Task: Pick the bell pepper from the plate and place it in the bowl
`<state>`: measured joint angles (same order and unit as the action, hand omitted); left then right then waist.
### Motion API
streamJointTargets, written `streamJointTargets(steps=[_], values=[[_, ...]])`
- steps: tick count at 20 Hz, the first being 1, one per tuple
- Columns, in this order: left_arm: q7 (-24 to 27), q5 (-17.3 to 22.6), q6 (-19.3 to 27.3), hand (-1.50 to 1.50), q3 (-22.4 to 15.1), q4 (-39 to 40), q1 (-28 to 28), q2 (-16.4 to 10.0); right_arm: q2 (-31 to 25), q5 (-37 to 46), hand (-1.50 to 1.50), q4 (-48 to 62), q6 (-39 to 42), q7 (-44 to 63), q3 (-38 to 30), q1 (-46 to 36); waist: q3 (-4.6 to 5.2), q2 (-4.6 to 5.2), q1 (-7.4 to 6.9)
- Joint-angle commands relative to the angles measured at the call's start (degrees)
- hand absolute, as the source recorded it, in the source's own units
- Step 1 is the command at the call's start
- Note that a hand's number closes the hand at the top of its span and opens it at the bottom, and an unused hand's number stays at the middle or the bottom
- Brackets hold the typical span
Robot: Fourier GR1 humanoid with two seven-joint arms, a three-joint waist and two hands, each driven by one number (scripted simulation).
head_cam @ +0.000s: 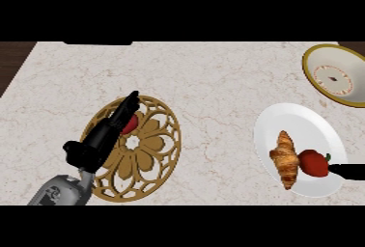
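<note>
The red bell pepper with a green stem lies on the white plate at the right, beside a croissant. The bowl, cream with a yellow-green rim, stands at the far right corner, past the plate. Only a black sliver of my right hand shows at the right edge, just right of the pepper and close to it. My left hand lies with straight fingers over a wooden openwork plate at the left, partly covering a small red thing.
The marble counter runs between the wooden plate and the white plate. A dark wooden strip borders the counter's far left corner. The croissant takes up the white plate's left half.
</note>
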<state>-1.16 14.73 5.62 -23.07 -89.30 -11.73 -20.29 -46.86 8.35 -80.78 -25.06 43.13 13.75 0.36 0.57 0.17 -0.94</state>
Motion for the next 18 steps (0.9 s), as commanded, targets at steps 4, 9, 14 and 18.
streamJointTargets(steps=[4, 9, 14, 18], values=[[1.6, -1.7, 0.2, 0.00, -1.0, 1.6, 0.5, 1.3, -5.0, -12.8, -1.50, -9.1, 22.1, 25.8, 1.7, -9.8, -0.21, -0.08, -0.47], [1.8, 0.0, -1.9, 0.00, 1.4, 2.0, 0.4, 0.7, -5.1, -20.2, -1.50, -10.9, 27.0, 36.2, 1.1, -16.9, -0.40, -0.09, 0.04], [2.3, -0.1, -3.3, 0.00, 2.5, 2.1, 0.6, 0.4, -3.9, -20.4, -1.50, -5.9, 26.9, 37.7, 3.8, -19.4, -0.46, -0.05, 0.15], [3.5, -2.5, -2.4, 0.00, 1.6, 3.7, 1.5, 2.0, -1.6, -17.6, -1.50, -5.1, 25.1, 37.6, 7.0, -21.3, -0.49, -0.05, 0.23]])
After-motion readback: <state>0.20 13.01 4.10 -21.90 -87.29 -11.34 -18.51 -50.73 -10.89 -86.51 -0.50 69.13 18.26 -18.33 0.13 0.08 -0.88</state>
